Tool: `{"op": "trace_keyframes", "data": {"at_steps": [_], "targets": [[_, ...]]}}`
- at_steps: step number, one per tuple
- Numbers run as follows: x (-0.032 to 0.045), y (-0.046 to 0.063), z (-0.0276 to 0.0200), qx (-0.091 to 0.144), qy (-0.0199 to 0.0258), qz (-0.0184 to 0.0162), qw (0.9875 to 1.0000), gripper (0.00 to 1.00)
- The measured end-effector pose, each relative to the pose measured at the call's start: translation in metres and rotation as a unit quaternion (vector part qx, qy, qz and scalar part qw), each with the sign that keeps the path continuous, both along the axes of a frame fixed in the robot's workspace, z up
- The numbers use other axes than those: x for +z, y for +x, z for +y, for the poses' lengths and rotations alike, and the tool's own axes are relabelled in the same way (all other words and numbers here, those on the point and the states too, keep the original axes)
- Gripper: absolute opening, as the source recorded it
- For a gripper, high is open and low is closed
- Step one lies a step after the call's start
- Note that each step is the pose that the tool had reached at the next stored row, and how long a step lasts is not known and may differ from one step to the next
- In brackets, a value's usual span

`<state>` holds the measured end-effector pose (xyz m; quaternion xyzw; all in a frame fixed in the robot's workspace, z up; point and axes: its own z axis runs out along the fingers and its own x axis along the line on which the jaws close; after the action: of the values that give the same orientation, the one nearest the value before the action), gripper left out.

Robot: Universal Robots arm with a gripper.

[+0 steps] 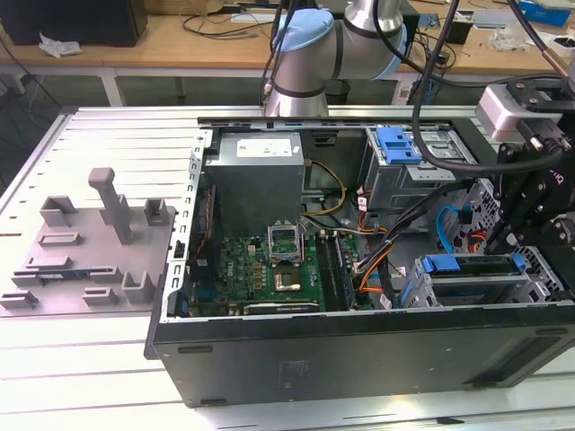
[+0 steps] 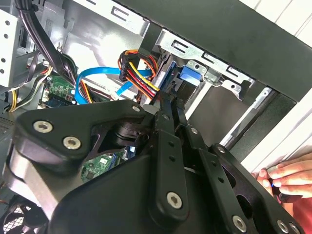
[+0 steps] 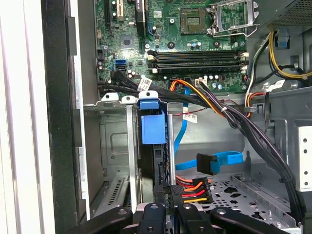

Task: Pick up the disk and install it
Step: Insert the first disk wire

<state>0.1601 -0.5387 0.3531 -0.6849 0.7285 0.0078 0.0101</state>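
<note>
Closest to your lens in the second wrist view is the gripper point(image 2: 173, 105): matte black bolted links tapering to two slim fingers point(image 2: 165, 126), drawn narrow and pinched on the thin edge of the disk point(image 2: 189, 77). You'll find the disk standing on edge inside the drive cage point(image 3: 114, 141); its glossy blue plastic bracket and ridged tab show at the cage's end nearest the motherboard point(image 3: 195, 44); its flat faces and label are hidden between the cage's walls. The cage is bare grey sheet metal, stamped with slots and holes, set against the black wall of the computer case point(image 1: 359, 350). Just beside the cage a bundle of orange, red, yellow and black wires point(image 3: 192, 187) ends in a black plug; a flat blue data cable point(image 3: 222, 158) loops past it; a white tag point(image 3: 191, 117) on one black cable carries print too small for you to read. The motherboard beyond the cage is green, with long black memory slots and a square metal socket frame. Farther from the cage, in the exterior view, stand a lighter-blue ridged latch point(image 1: 398, 144) and the grey boxy power supply point(image 1: 260, 175), its white sticker unreadable. Outside the case wall next to the cage, a person's hand point(image 2: 290, 178) is cut off by the picture's edge; well apart from the cage, a grey moulded fixture point(image 1: 90, 242) lies on the slatted table point(image 1: 72, 377).
</note>
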Motion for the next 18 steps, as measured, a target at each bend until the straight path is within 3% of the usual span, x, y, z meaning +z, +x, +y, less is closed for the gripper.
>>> {"op": "trace_keyframes", "data": {"at_steps": [18], "targets": [[-0.0023,0.0007,0.0013,0.01,0.0,0.0,1.0,0.16]]}}
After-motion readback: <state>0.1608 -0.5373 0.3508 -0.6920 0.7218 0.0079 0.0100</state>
